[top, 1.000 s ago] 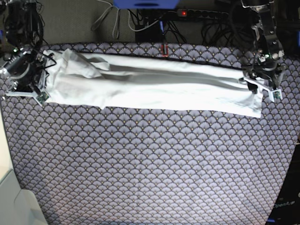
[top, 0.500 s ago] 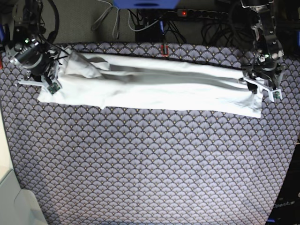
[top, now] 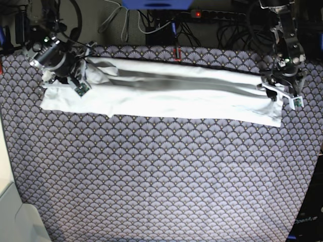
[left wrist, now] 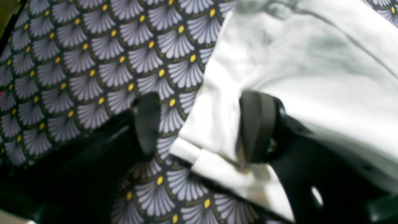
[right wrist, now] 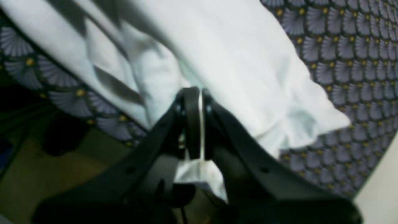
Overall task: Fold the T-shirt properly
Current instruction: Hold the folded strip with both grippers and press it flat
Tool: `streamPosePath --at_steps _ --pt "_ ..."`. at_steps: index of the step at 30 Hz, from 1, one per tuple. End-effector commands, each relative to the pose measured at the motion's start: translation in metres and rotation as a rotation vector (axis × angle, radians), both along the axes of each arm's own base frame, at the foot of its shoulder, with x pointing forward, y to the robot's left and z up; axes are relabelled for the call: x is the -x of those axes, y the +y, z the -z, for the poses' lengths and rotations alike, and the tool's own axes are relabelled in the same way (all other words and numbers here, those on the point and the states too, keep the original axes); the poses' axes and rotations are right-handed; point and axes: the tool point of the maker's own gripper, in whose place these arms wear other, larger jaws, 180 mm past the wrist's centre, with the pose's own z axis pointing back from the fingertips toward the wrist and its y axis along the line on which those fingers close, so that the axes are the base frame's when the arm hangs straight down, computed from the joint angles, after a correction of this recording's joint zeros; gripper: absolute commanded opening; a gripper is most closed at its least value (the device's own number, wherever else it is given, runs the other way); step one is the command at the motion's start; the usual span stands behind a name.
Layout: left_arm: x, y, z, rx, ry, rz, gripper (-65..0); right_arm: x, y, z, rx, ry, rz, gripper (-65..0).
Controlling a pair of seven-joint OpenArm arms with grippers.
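Note:
The white T-shirt (top: pixel 176 96) lies as a long wrinkled band across the far part of the purple scallop tablecloth (top: pixel 161 176). My right gripper (top: pixel 75 83), on the base view's left, is shut on the shirt's end; in the right wrist view its fingertips (right wrist: pixel 192 121) pinch a thin layer of the white cloth (right wrist: pixel 233 62) and hold it lifted. My left gripper (top: pixel 280 96), on the base view's right, is open at the other end. In the left wrist view (left wrist: pixel 202 127) one finger is over the tablecloth, the other over the shirt (left wrist: pixel 311 62), with the hem corner between them.
A power strip and cables (top: pixel 217 15) lie behind the table's far edge. A small red object (top: pixel 176 53) sits at that edge. A white surface (top: pixel 10 212) shows at the lower left. The table's right edge curves in at the lower right.
My right gripper has moved toward the table's middle and shut on the shirt's end. My left gripper and that end of the shirt have not moved.

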Motion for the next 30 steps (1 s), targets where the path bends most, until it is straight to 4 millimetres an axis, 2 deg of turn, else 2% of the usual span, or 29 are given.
streamPosePath --at_steps 1,6,12,18,23,28,30 --pt "-0.002 -0.001 -0.002 -0.003 0.004 0.015 -25.0 -0.004 0.002 -0.007 -0.009 -0.029 -0.004 -64.8" --pt "0.000 -0.001 -0.001 -0.004 0.008 0.015 -25.0 -0.003 0.001 -0.005 -0.008 -0.021 -0.004 -64.8" --pt "0.000 -0.001 -0.001 -0.002 0.008 0.015 -25.0 0.008 0.002 0.003 -0.013 0.009 -0.006 -64.8" --pt "0.002 -0.001 0.001 0.000 0.013 0.015 -25.0 0.012 -0.007 0.017 -0.003 0.053 0.005 -64.8" --pt "0.002 -0.001 0.001 0.003 0.011 0.014 -25.0 0.010 -0.006 0.026 -0.029 0.058 0.008 -64.8" --pt "0.000 -0.002 -0.004 -0.001 -0.002 0.018 -25.0 0.007 -0.014 0.016 0.004 0.033 -0.004 -64.9" --pt "-0.004 -0.003 -0.014 -0.012 -0.028 0.027 -24.8 0.005 -0.016 0.012 0.016 0.021 -0.012 -64.9"
